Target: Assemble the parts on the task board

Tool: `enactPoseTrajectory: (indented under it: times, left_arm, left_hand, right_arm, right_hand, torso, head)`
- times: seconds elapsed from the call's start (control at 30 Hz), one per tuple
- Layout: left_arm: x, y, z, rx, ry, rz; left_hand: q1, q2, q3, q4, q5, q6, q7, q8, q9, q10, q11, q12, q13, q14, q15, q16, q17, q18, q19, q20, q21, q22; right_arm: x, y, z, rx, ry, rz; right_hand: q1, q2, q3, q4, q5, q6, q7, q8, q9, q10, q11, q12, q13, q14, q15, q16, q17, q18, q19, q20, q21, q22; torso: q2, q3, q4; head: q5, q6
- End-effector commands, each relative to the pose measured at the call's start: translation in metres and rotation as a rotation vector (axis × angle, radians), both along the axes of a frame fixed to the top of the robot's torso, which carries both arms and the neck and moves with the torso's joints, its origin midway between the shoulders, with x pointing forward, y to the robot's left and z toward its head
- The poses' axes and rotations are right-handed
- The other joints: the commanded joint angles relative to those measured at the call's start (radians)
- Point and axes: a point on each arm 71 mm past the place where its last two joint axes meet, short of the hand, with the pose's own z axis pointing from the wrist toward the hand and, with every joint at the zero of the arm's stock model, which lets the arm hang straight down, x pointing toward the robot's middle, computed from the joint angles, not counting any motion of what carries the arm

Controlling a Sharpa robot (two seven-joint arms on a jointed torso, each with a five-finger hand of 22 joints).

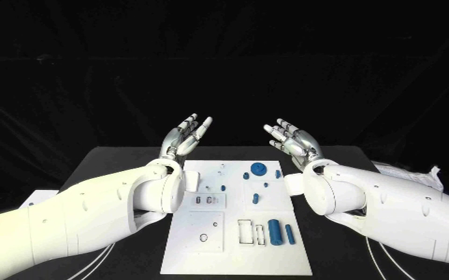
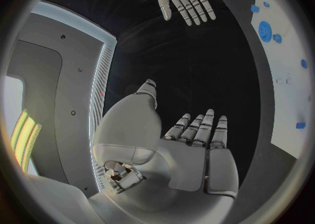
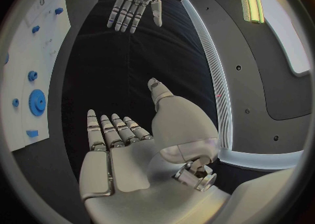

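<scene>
Arms reach in from both lower corners, left hand [image 1: 185, 135] and right hand [image 1: 292, 139] raised mid-frame, fingers spread, holding nothing. Task board [image 1: 211, 244] lies bottom centre; blue parts [image 1: 275, 230] rest on it.

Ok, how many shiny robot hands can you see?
2. The left hand is raised, fingers spread, holding nothing, near the far left corner of the task board. The right hand is raised likewise near its far right corner.
</scene>
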Motion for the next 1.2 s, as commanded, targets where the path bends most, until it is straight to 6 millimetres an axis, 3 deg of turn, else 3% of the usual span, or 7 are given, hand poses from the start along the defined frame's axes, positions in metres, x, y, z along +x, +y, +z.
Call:
enactPoseTrajectory:
  times: [0.03, 0.3, 0.47, 0.6, 0.7, 0.93, 1.2]
  left_arm:
    - [0.000, -0.005, 0.004, -0.021, -0.040, -0.070]
    - [0.000, -0.005, 0.004, -0.021, -0.040, -0.070]
    - [-0.001, 0.014, 0.001, -0.053, 0.000, -0.089]
    - [-0.003, 0.019, 0.002, -0.059, 0.007, -0.102]
    - [-0.006, 0.021, 0.004, -0.050, 0.001, -0.122]
    - [-0.016, 0.021, 0.012, -0.041, -0.004, -0.172]
    - [-0.032, 0.016, 0.021, -0.070, 0.007, -0.222]
  left_hand:
    - [0.052, 0.002, 0.001, 0.016, 0.009, 0.018, 0.126, 0.008, 0.003, 0.006, 0.016, 0.005, 0.002, 0.019, 0.008, 0.007, 0.003, 0.025, 0.006, 0.017, 0.007, 0.002]
    - [0.091, 0.014, 0.000, 0.005, 0.008, 0.108, 0.145, 0.025, 0.013, 0.104, 0.035, 0.020, 0.012, 0.161, 0.019, 0.037, 0.022, 0.018, 0.058, 0.018, 0.032, 0.016]
    - [0.154, 0.033, 0.000, -0.029, 0.005, 0.326, 0.156, 0.071, 0.036, 0.370, 0.041, 0.066, 0.033, 0.479, 0.008, 0.120, 0.059, 0.027, 0.376, 0.017, 0.170, 0.086]
    - [0.205, 0.043, 0.000, -0.066, 0.004, 0.571, 0.136, 0.122, 0.057, 0.682, 0.005, 0.130, 0.054, 0.672, -0.046, 0.184, 0.079, 0.071, 0.625, 0.004, 0.285, 0.131]
    - [0.232, 0.053, 0.004, -0.086, 0.000, 0.694, 0.114, 0.151, 0.062, 0.780, -0.026, 0.157, 0.056, 0.782, -0.080, 0.211, 0.097, 0.076, 0.727, -0.025, 0.333, 0.146]
    - [0.265, 0.055, 0.011, -0.108, -0.006, 0.745, 0.090, 0.141, 0.047, 0.856, -0.054, 0.147, 0.050, 0.897, -0.116, 0.227, 0.141, 0.075, 0.817, -0.061, 0.370, 0.155]
    - [0.276, 0.055, 0.017, -0.117, -0.007, 0.755, 0.088, 0.133, 0.043, 0.867, -0.057, 0.134, 0.047, 0.906, -0.120, 0.219, 0.157, 0.073, 0.833, -0.067, 0.378, 0.156]
  right_arm:
    - [-0.002, 0.012, -0.002, -0.027, 0.036, 0.219]
    - [-0.002, 0.014, -0.003, -0.048, 0.055, 0.290]
    - [0.011, -0.011, 0.006, -0.302, -0.174, 0.227]
    - [0.012, -0.013, 0.011, -0.364, -0.222, 0.227]
    - [0.013, -0.015, 0.015, -0.427, -0.256, 0.234]
    - [0.016, -0.016, 0.027, -0.584, -0.349, 0.266]
    - [0.018, -0.020, 0.039, -0.801, -0.463, 0.312]
  right_hand:
    - [0.099, 0.009, 0.012, -0.049, 0.016, 0.105, 0.149, 0.017, 0.011, 0.137, 0.026, 0.020, 0.012, 0.157, 0.018, 0.025, 0.015, 0.015, 0.121, 0.013, 0.052, 0.025]
    - [0.179, 0.001, 0.038, -0.123, -0.014, 0.352, 0.142, 0.053, 0.033, 0.502, 0.018, 0.071, 0.036, 0.572, 0.003, 0.083, 0.039, 0.030, 0.366, 0.010, 0.150, 0.060]
    - [0.194, -0.008, 0.053, -0.148, -0.016, 0.526, 0.120, 0.073, 0.041, 0.688, -0.009, 0.086, 0.040, 0.740, -0.028, 0.095, 0.044, 0.060, 0.474, 0.009, 0.186, 0.064]
    - [0.200, -0.016, 0.072, -0.165, -0.030, 0.655, 0.104, 0.082, 0.045, 0.759, -0.030, 0.086, 0.039, 0.820, -0.050, 0.100, 0.044, 0.071, 0.552, -0.003, 0.216, 0.066]
    - [0.188, -0.026, 0.086, -0.165, -0.035, 0.733, 0.093, 0.085, 0.046, 0.811, -0.045, 0.084, 0.038, 0.891, -0.072, 0.111, 0.045, 0.071, 0.620, -0.026, 0.242, 0.070]
    - [0.170, -0.048, 0.125, -0.169, -0.037, 0.794, 0.074, 0.075, 0.044, 0.903, -0.074, 0.074, 0.039, 1.024, -0.114, 0.130, 0.053, 0.071, 0.727, -0.070, 0.280, 0.073]
    - [0.162, -0.079, 0.191, -0.179, -0.040, 0.853, 0.056, 0.065, 0.046, 0.993, -0.099, 0.056, 0.039, 1.132, -0.150, 0.132, 0.061, 0.069, 0.816, -0.113, 0.315, 0.078]
  torso:
    - [-0.001, -0.0002, 0.0001]
    - [-0.001, -0.0002, 0.0001]
    - [0.010, -0.0021, 0.0028]
    - [0.023, -0.0017, 0.0025]
    - [0.031, -0.0003, 0.0026]
    - [0.065, 0.0012, 0.0098]
    - [0.116, -0.0079, 0.0262]
  head:
    - [0.000, 0.000]
    - [0.000, 0.000]
    - [-0.003, -0.005]
    - [-0.001, 0.001]
    - [0.004, 0.005]
    - [-0.008, 0.008]
    - [-0.042, 0.014]
